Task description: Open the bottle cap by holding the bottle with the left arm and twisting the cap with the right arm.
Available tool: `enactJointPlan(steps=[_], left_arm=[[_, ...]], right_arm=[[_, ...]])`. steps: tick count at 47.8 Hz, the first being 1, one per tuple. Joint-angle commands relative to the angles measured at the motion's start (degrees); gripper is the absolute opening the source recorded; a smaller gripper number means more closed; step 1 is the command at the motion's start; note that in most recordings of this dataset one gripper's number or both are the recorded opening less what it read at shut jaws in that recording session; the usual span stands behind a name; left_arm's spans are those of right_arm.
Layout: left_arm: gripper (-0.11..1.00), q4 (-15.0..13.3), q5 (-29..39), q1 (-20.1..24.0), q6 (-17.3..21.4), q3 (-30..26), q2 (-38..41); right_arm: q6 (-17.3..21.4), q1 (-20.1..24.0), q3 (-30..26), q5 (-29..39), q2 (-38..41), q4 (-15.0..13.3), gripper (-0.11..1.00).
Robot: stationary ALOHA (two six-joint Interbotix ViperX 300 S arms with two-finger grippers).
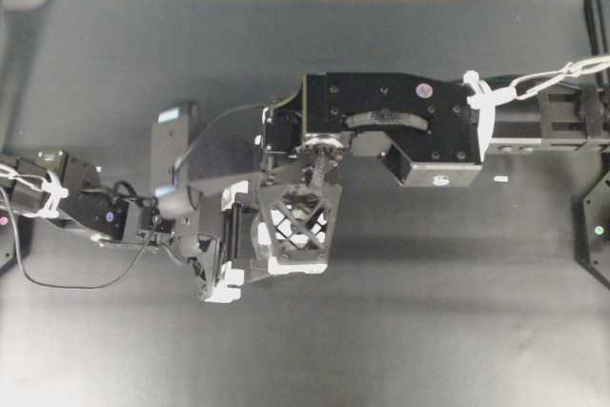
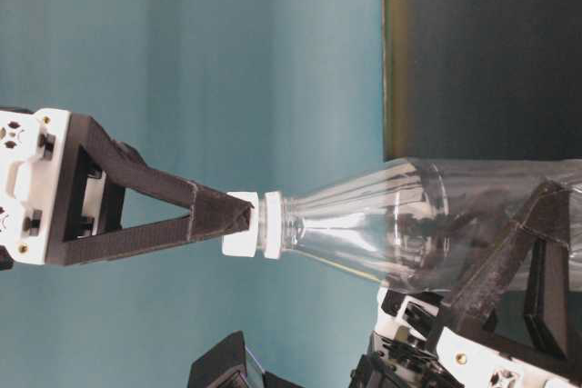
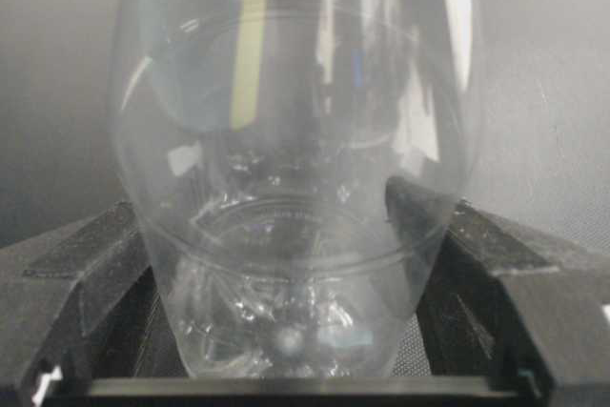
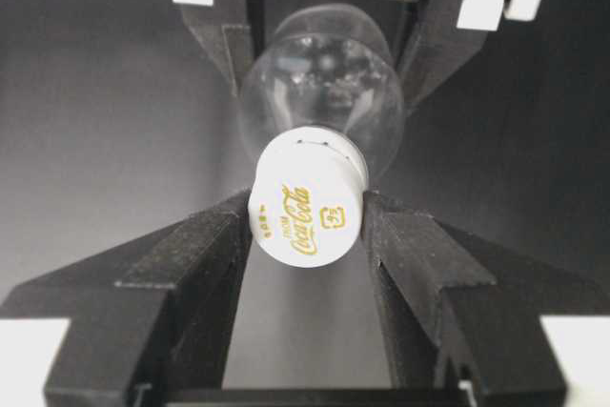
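Dark matte bench [image 1: 400, 331] runs under both arms, with a teal wall behind it in the table-level view. At the middle of the bench the bottle [image 2: 391, 224] stands upright — the left gripper [image 3: 286, 264] has its 2 fingers [image 3: 91, 264] pressed to either side of the clear lower body, holding it steady. From above, the right gripper [image 4: 307, 235] comes down over the neck, and its fingers [image 4: 191, 264] sit narrow against both sides of the bottle cap [image 4: 310, 209], apparently gripping it. The step in hand looks like the twist itself: it would go best with the right wrist turning about the bottle's own axis, grip firm enough not to slip on the cap's ridges, and the left hold unmoved so the thin plastic does not spin or buckle. Whether the cap has loosened at all cannot be told — the threads are hidden beneath it. In the overhead view the arms cover nearly all of the bottle, and a small white scrap [image 1: 499, 179] lies well apart on the bench.
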Motion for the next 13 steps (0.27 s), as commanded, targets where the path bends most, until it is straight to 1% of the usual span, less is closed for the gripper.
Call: enactJointPlan(steps=[1, 6, 13], left_arm=[[0.8, 0.3, -0.2, -0.1, -0.2, -0.4, -0.4], [0.8, 0.3, -0.2, -0.2, -0.2, -0.4, -0.4], [0.8, 0.3, -0.2, -0.2, -0.2, -0.4, -0.4]], right_arm=[[-1.0, 0.9, -0.4, 0.4, -0.3, 0.0, 0.36], [-1.1, 0.9, -0.5, 0.4, -0.3, 0.0, 0.36], [-0.2, 0.8, -0.6, 0.3, -0.4, 0.2, 0.37]])
